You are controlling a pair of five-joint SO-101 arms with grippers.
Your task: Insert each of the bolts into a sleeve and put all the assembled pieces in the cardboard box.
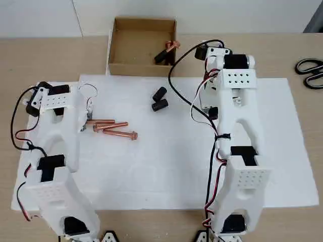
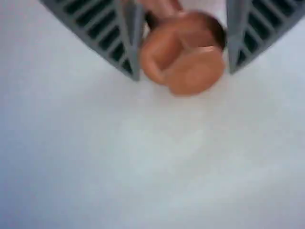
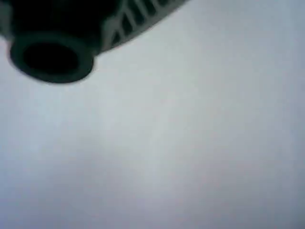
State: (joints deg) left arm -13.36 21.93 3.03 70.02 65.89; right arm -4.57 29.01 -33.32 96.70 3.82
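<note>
**Holding one half on each side**

My bolt (image 2: 183, 57) lies low on the white sheet (image 2: 143, 167), its head between the grey ribbed fingers (image 2: 109, 33) of the left gripper (image 2: 183, 75). The wrist picture is soft, but the jaws look pressed onto the head from both sides. From above I see a second bolt (image 1: 112, 126) and a third bolt (image 1: 122, 134) just past that gripper's tip, lying side by side on the way towards the right arm. The right gripper (image 1: 212, 113) pinches a black sleeve (image 3: 50, 57), whose open bore faces its wrist camera. Between the two grippers, nearer the right one, a loose sleeve (image 1: 159, 93) and a second loose sleeve (image 1: 160, 105) lie close together on the sheet. Beyond both grippers stands the cardboard box (image 1: 141, 69). Two assembled pieces lie inside it, against the side nearer the right gripper. Scissors (image 1: 310, 70) lie on the table (image 1: 50, 55), well off to the right gripper's outer side.
</note>
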